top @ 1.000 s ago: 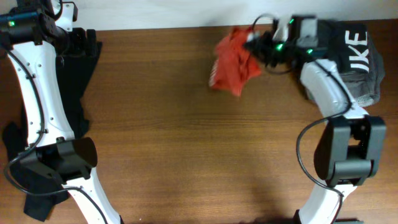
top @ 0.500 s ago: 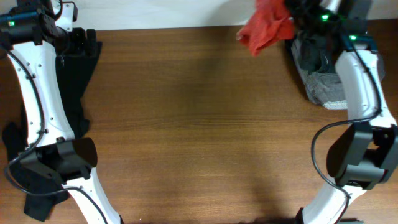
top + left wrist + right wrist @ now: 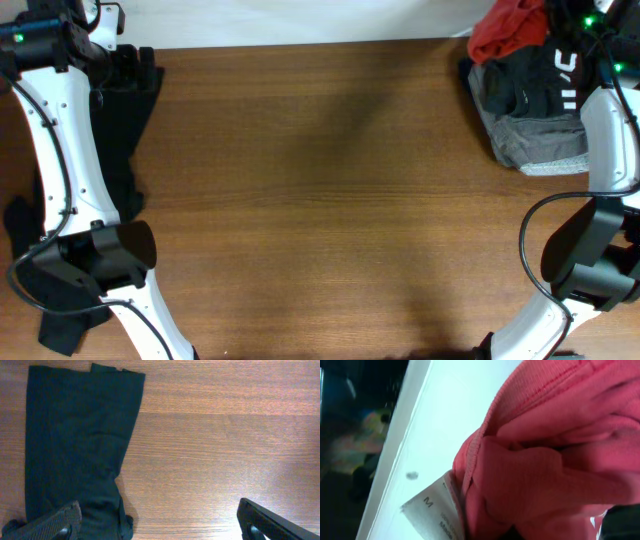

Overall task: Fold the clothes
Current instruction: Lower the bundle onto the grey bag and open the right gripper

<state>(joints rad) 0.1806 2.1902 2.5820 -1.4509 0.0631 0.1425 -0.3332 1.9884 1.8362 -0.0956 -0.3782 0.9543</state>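
Right arm [image 3: 608, 130] stretched far back, right jaws clamping orange-red T-shirt [image 3: 508, 25] (bunched); left jaws wide.

T-shirt [image 3: 508, 28], back-right corner: orange-red, fine ribbed knit up close. Neck label [image 3: 427, 505]: white with a dark "M". Dark grey garment [image 3: 540, 90] by the right edge: near-black face, white lettering, lighter grey underside. Long garment [image 3: 128, 120] along the left edge: solid black. Worktop [image 3: 320, 200]: mid-brown wood grain. Arms [image 3: 55, 150]: white links, black joints.
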